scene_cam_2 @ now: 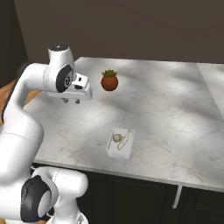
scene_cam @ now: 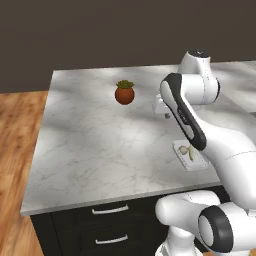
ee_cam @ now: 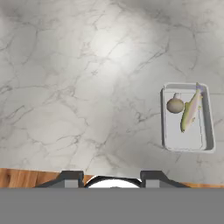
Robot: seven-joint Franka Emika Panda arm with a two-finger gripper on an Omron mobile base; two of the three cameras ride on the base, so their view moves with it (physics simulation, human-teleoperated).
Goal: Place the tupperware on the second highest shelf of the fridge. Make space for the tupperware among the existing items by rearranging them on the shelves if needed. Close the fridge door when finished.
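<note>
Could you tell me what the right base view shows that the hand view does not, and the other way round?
Right base view alone: the potted plant standing on the counter, the gripper held above the marble, and the dark cabinet front below the counter edge. Hand view alone: nothing. Both: a strip of wood floor beyond the counter edge, the marble counter and the tupperware lying flat on it, apart from the gripper, a pale round lump and a yellow-green strip inside.
</note>
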